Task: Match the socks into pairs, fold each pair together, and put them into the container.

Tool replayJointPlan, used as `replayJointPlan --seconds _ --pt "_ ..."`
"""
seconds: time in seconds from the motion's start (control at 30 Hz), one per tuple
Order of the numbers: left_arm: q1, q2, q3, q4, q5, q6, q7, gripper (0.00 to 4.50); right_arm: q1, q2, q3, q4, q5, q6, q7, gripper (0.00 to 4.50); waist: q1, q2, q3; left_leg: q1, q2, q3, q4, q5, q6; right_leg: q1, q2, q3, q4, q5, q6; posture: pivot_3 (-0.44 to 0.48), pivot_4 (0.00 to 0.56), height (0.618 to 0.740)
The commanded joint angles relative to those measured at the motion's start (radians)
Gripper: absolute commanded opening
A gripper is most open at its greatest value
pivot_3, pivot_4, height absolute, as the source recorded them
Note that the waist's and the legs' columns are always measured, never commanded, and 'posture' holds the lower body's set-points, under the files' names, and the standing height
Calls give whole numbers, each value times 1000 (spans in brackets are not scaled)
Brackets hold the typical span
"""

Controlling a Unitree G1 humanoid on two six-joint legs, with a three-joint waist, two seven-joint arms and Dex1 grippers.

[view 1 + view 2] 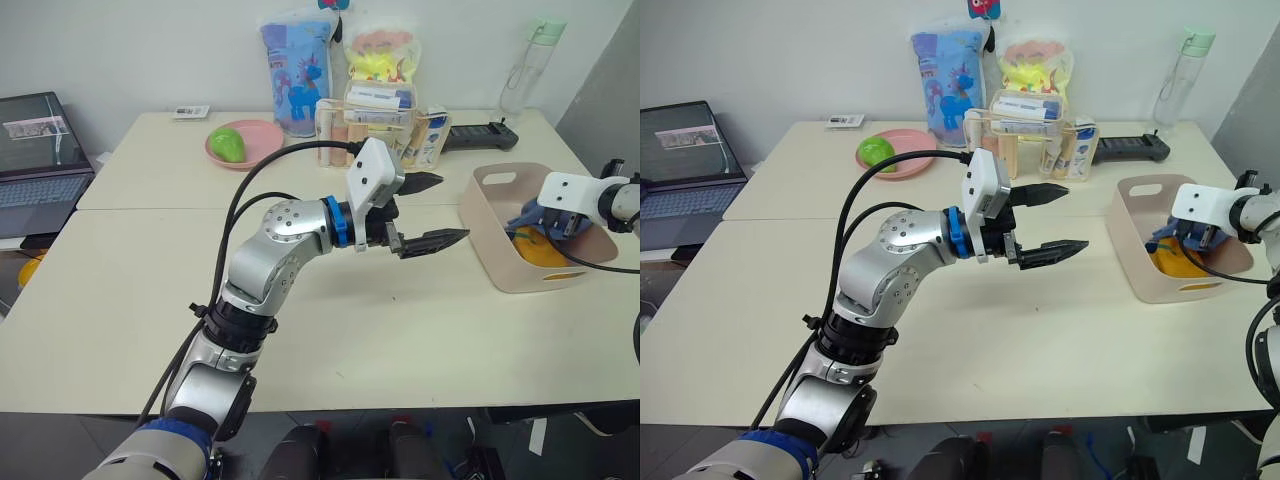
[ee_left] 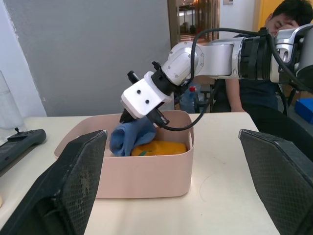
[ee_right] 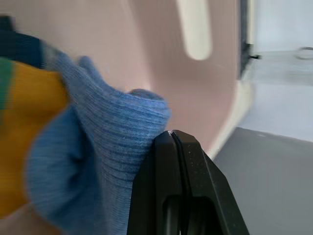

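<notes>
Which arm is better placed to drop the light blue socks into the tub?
Right. The right gripper is already inside the pink container, fingers shut on the light blue socks above the yellow pair. The left gripper hangs open over the table, apart from the tub.

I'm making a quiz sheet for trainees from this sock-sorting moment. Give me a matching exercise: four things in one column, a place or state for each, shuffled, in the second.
1. left end effector
2. light blue socks
3. mustard yellow socks
4. green fruit

A. lying in the pale pink container
B. on the round pink plate
C. open, above the table
D. gripped by the right end effector

Pairs: 1-C, 2-D, 3-A, 4-B
</notes>
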Motion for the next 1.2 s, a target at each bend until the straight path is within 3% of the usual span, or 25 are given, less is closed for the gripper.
replayJointPlan --seconds 0.03,0.2,0.3,0.53,1.0,1.1,1.2 --pt "-8 12 8 -36 2 -3 -5 4500 13 -26 -50 -63 84 23 152 33 0 0 0 0 0 0 0 0 0 0 0 0 0 0 0 0 150 740" --pt "-7 18 6 -31 2 -9 -7 4500 85 -48 -89 -199 183 129 377 33 0 0 0 0 0 -1 0 0 0 0 0 -1 0 0 0 0 150 740" --pt "-10 18 5 -25 3 -14 -10 4500 131 -68 -94 -277 200 182 438 33 1 0 0 0 0 -1 1 0 0 0 0 -1 0 0 0 0 150 740" --pt "-19 19 4 -2 16 -36 -21 4500 194 -67 -112 -335 205 232 390 33 1 0 0 0 0 -1 1 0 0 0 0 -1 0 0 0 0 150 740" --pt "1 60 35 14 37 -60 -28 4500 51 -65 -155 -268 214 224 226 33 1 0 0 0 0 -1 1 0 0 0 0 -1 0 0 0 0 150 740" --pt "27 101 62 10 37 -56 -23 4500 3 -41 -212 -324 284 276 228 33 -2 1 0 0 0 0 0 0 0 0 0 0 0 0 0 0 150 740" --pt "98 168 103 -1 55 -67 -8 4500 71 37 -298 -559 441 417 259 33 -15 1 0 1 1 0 -1 0 0 0 1 0 0 0 0 0 150 740"
